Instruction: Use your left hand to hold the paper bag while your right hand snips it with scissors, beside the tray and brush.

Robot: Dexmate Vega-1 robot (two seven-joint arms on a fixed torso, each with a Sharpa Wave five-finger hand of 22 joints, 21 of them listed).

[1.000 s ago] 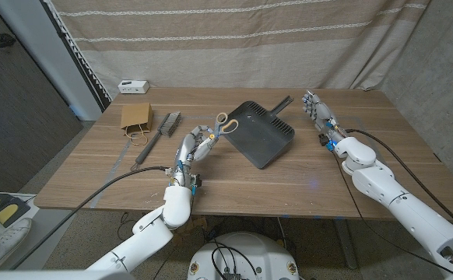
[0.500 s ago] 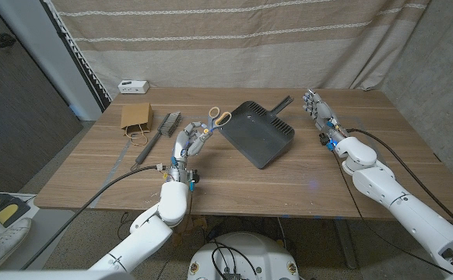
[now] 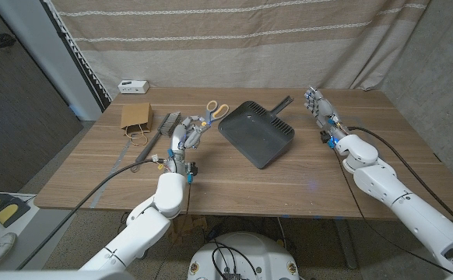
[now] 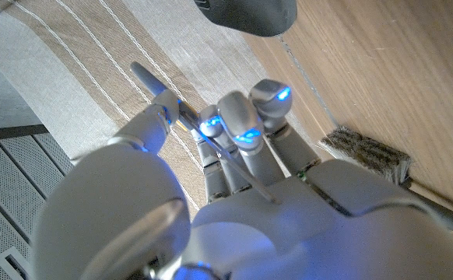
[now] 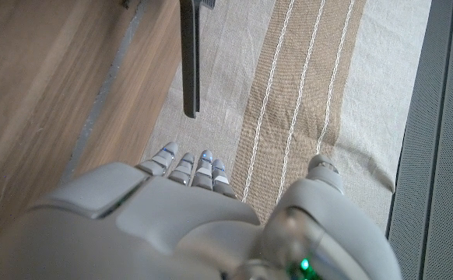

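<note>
The left robot hand grips the orange-handled scissors above the wooden bench; the right robot hand stands released. The brown paper bag lies far-left. Judged best: pass the scissors rightward first.

We see soft, even light and faint shadows on the table; wrist views blur up close, blue glow on the left hand.

On my table I count one paper bag, one brush, one pair of scissors, one tray and one small white box.
</note>
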